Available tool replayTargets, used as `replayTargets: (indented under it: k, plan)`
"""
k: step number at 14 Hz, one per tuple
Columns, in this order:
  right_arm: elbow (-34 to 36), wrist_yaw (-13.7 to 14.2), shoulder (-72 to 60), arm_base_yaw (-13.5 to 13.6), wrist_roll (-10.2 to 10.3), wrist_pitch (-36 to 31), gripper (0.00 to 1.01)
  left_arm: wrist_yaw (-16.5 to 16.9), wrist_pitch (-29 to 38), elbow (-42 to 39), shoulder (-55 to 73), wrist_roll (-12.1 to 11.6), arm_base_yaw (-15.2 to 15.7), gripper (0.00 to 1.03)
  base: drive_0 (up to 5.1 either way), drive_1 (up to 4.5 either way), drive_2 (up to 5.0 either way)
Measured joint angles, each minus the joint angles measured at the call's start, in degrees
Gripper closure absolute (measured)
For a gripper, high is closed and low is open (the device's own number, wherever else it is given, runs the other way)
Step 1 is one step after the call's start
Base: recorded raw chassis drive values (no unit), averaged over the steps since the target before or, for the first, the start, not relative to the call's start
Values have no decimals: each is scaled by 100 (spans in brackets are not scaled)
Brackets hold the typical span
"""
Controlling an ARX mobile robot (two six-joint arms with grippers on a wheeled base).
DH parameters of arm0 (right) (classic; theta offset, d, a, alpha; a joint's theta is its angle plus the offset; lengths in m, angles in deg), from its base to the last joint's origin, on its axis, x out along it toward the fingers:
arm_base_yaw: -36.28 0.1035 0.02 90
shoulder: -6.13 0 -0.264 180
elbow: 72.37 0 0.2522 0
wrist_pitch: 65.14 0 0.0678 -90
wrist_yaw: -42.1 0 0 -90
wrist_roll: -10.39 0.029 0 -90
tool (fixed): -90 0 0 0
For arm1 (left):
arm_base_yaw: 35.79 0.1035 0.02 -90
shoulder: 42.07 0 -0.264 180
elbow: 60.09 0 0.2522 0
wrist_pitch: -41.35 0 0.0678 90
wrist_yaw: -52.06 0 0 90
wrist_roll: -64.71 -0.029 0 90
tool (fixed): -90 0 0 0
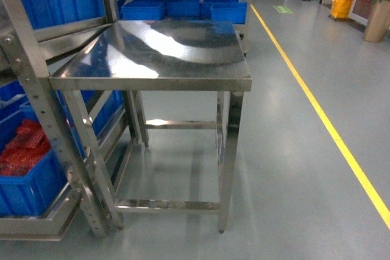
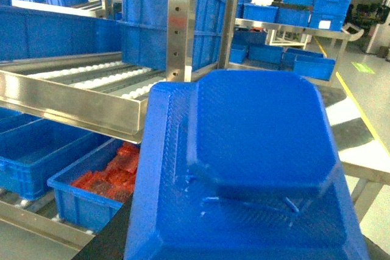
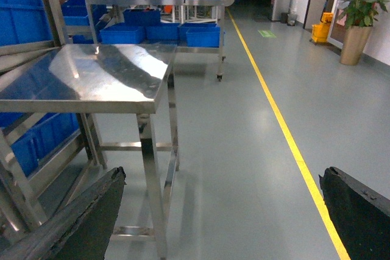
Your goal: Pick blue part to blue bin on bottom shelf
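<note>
the right gripper (image 3: 222, 211) shows the most of the robot's body: two black fingers (image 3: 79, 223) at the lower left and lower right of the right wrist frame. their surface is matte, rough and scuffed, with worn, uneven edges. the left one is a broad wedge; the right one is blocky.

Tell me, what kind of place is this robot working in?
Most likely a factory or warehouse parts area. Steel racks with roller shelves hold rows of blue plastic bins, one filled with red parts. A stainless-steel work table stands on a smooth grey floor marked with a yellow aisle line.
</note>
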Motion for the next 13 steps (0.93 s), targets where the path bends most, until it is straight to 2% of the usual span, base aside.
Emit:
replayTargets:
  k: [8,10,13]
  plan:
    - [0,2,0,0,0,24,3,-2,13,0,-13,0,0,60,5,416,-407]
    - [0,4,0,0,2,4,3,22,9,0,11,0,0,60,0,0,0]
    - [0,13,2,0,2,24,3,31,9,0,-4,0,2,60,-511,235,235]
